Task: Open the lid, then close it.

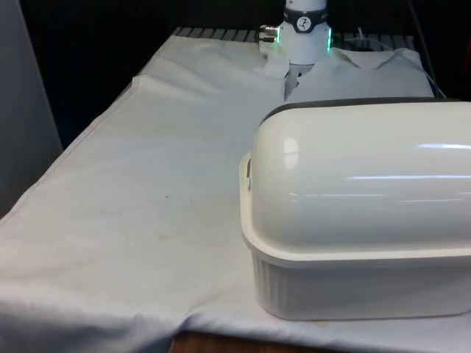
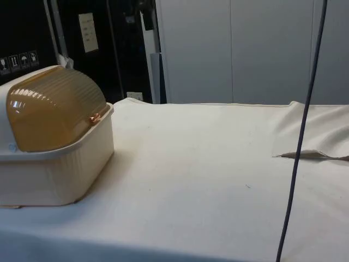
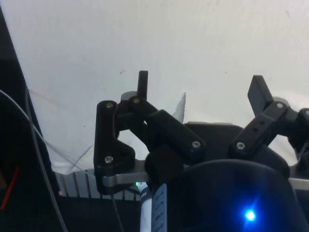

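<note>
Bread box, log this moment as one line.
bread box: on white cloth | lid: closed | end effector: open, empty, apart from box | phase: before opening

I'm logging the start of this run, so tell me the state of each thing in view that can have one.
Bread box: upright on the white cloth.
Lid: shut, down on the box's rim.
Pincer: open, fingers wide apart, holding nothing, above bare cloth.

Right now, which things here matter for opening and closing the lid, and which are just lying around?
For the job:
- bread box
- its lid, shut
- pincer, open over the cloth

Lying about:
- white cloth
- dark cable hanging by the table
</note>
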